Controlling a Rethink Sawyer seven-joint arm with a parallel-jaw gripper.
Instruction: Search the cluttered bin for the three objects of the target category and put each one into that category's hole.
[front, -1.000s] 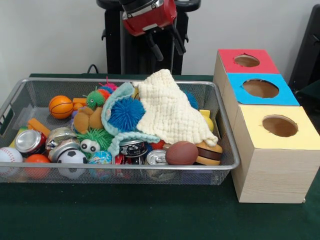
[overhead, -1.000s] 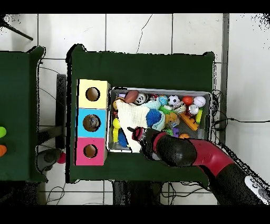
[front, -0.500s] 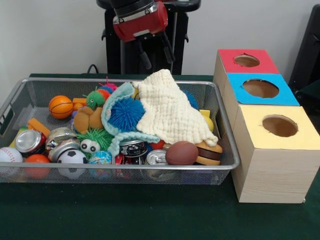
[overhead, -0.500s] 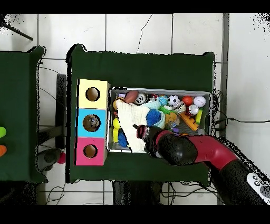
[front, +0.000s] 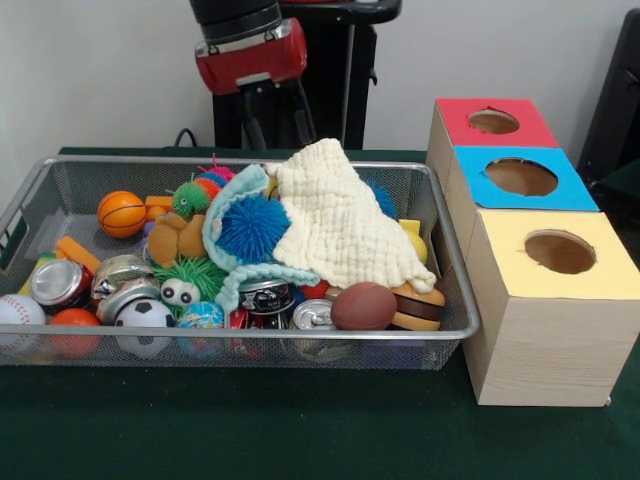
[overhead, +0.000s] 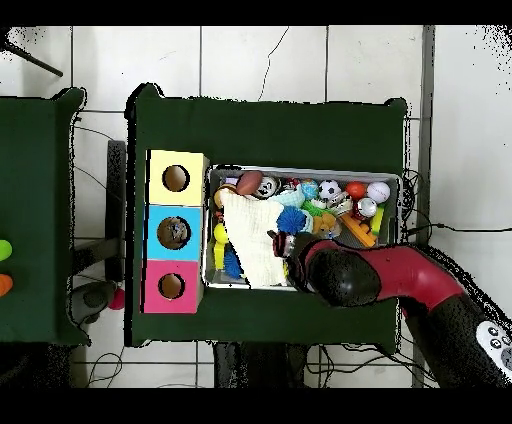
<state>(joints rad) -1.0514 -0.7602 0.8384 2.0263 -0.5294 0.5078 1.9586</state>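
The cluttered bin (front: 452, 262) is a silver wire mesh basket full of toys; it also shows in the overhead view (overhead: 402, 205). A cream knitted cloth (front: 340, 225) lies over its right half, beside a blue spiky ball (front: 253, 227). The hole (front: 521, 177) is in the blue top of the middle wooden box and also shows in the overhead view (overhead: 174, 232). My gripper (front: 273, 127) hangs above the bin's back rim, left of the cloth's peak. It is open and empty. In the overhead view my gripper (overhead: 283, 240) is over the cloth's edge.
A red-topped box (front: 494, 122) and a yellow-topped box (front: 558, 252) flank the blue one. The bin holds an orange basketball (front: 121, 213), a soccer ball (front: 144, 318), a baseball (front: 18, 312), a brown football (front: 363, 306), several cans (front: 60, 282) and a toy burger (front: 418, 305).
My gripper has moved left along the bin's back in the front view, from above the cloth toward the bin's middle. Nothing in the bin has moved.
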